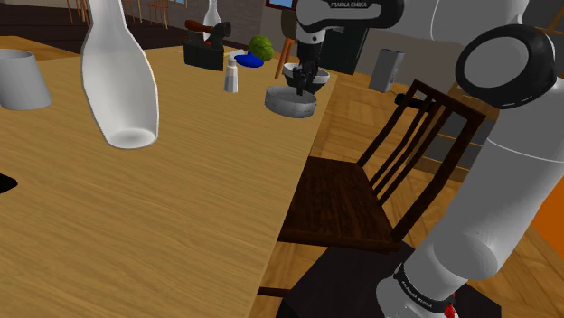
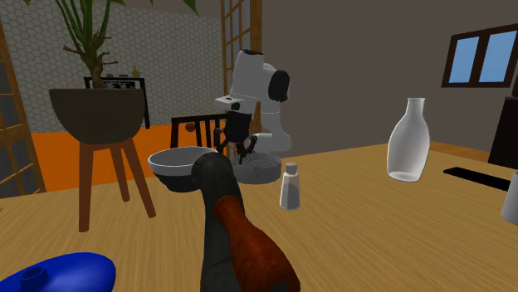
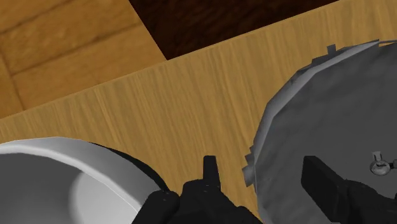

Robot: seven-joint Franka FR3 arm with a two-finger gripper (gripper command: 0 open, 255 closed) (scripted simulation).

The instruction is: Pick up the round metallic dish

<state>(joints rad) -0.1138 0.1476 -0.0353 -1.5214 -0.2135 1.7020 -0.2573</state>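
- Two black fingers [image 3: 321, 181] of the gripper [image 3: 261, 164] stand apart, with nothing clasped between them. One is over the dish's [image 3: 331, 108] inside, and the other is over bare table [image 3: 159, 108] just outside the dish's rim.
- One round grey dish, dull and metallic with a jagged rim, sits on the wooden table near its edge. In the shoulder view the gripper [image 1: 301, 83] hangs right above the dish [image 1: 291, 104]. Whether a finger touches it cannot be told.
- One white bowl [image 3: 57, 175] lies just beside the dish, on the side of the outer finger. In the second exterior view the bowl [image 2: 178, 159] is to the dish's [image 2: 257, 172] left.
- One small pale shaker [image 1: 231, 77] stands near the dish, further in from the table edge.
- One tall white bottle [image 1: 117, 72] stands well apart from the dish.
- One dark chair [image 1: 352, 194] is drawn up at the table edge, close to the dish.
- "FRANKA EMIKA" reads in white on a dark band of the arm [image 1: 348, 9] above the dish. A second band low on the arm carries white writing too small to read.
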